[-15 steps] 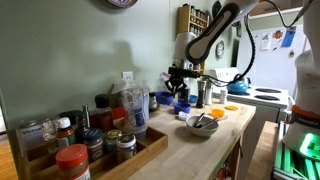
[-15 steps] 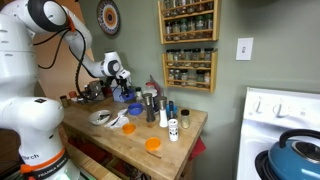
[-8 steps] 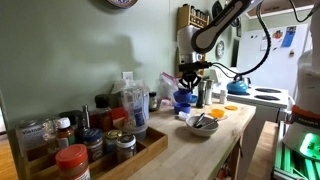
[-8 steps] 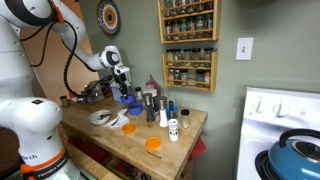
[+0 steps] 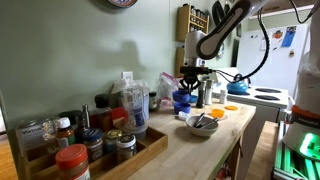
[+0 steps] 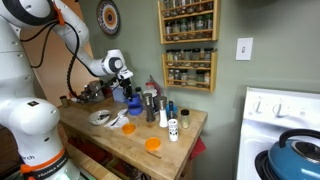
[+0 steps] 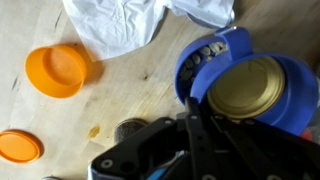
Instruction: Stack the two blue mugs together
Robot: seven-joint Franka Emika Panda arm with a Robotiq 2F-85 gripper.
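The pincer (image 7: 192,130) hangs at the rim of the near mug (image 7: 298,100). The far mug (image 7: 195,70) sits just behind it on the tabletop (image 7: 120,110). I cannot tell whether the pincer is clenched.

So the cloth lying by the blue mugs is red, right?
No. The cloth is white, not red. The wrist view shows it lying by the blue mugs.

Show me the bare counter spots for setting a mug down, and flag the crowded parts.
Free: the wood between the spice tray and the white bowl; the front strip between that bowl and the orange lid. Crowded: around the blue mugs, where bottles and a white cloth press close.
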